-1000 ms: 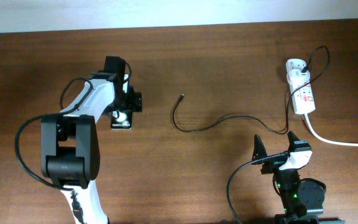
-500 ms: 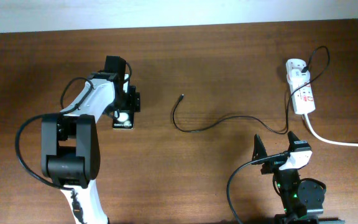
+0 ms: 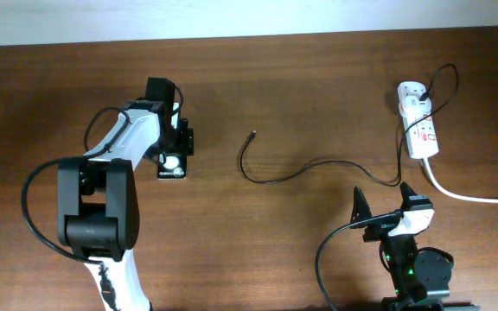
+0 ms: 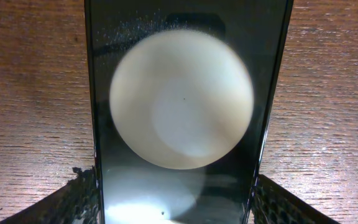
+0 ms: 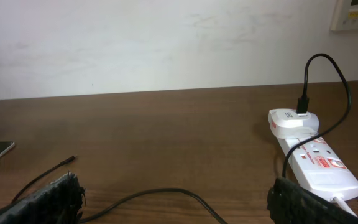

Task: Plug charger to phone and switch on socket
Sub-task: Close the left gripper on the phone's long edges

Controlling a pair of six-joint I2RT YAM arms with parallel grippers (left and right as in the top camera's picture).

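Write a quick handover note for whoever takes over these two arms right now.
Left gripper: closed on the phone at its long edges, on the table.
Right gripper: open, holding nothing.
Charger: plug tip lies loose mid-table, other end at the adapter in the socket.
Done: phone gripped.
Left: plug charger into phone, switch socket on.

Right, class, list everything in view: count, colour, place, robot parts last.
slim black rectangular smartphone: one, black, left, on table
thin black charger cable: one, black, centre, plug tip lying free
white elongated power strip: one, white with red, far right
white adapter: one, white, plugged into strip
thick white cord: one, white, right edge
brown wooden table: one, brown, underneath
left gripper: one, black, closed on smartphone's sides
right gripper: one, black, open, front right
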